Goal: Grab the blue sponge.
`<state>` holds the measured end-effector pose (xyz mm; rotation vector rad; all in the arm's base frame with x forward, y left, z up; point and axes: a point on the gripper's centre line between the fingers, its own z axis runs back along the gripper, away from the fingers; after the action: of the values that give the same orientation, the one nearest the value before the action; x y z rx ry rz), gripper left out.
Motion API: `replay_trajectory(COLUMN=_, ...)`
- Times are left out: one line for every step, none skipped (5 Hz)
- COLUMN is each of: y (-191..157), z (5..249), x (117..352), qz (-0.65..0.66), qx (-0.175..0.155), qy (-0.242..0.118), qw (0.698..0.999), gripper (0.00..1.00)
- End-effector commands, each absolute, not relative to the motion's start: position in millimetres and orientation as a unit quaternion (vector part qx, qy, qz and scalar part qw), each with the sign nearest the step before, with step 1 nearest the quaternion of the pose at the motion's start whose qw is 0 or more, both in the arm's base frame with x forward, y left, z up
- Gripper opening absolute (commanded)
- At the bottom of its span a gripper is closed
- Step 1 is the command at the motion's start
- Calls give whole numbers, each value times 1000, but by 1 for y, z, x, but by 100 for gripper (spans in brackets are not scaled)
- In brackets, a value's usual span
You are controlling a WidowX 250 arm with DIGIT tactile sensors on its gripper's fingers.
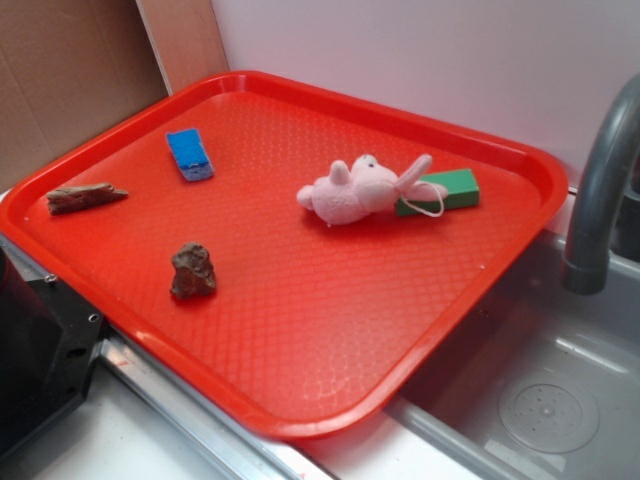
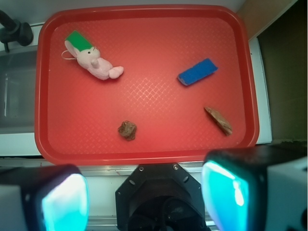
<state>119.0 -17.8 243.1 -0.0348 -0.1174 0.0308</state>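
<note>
1. The blue sponge [image 1: 189, 154] is seen lying flat on the red tray [image 1: 300, 330], toward the far left corner, apart from everything else, so a clear approach from above is judged possible.
2. The gripper [image 2: 144, 197] is held high above the tray's near edge; its jaws are spread wide and nothing is gripped.
3. The brown rock [image 1: 192, 271] and wood piece [image 1: 84, 197] lie nearer.

Red tray [image 1: 300, 400] as tabletop: blue sponge [image 1: 189, 154] upper left, pink plush [image 1: 350, 189] and green block [image 1: 445, 190] upper right, brown rock [image 1: 192, 271] lower left, wood chip [image 1: 84, 198] far left.
</note>
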Motion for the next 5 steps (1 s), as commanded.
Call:
replay_trajectory(y=-18, z=243, x=119, qz=15, qx=-17, qy=-59, qw=998, gripper=100)
replay_trajectory(y=32, z=193, x=145, qz=146, qx=-79, qy=-30, qw=986, gripper=100)
replay_trajectory(y=84, z=144, x=159, qz=269, qx=-74, qy=-24, qw=960, gripper=100)
replay_trajectory(y=97, z=118, x=169, qz=370, qx=-60, qy=-56, qw=925, gripper=100)
replay_trajectory(y=95, z=94, x=193, qz=420, qx=-16, qy=-99, qw=902, gripper=100)
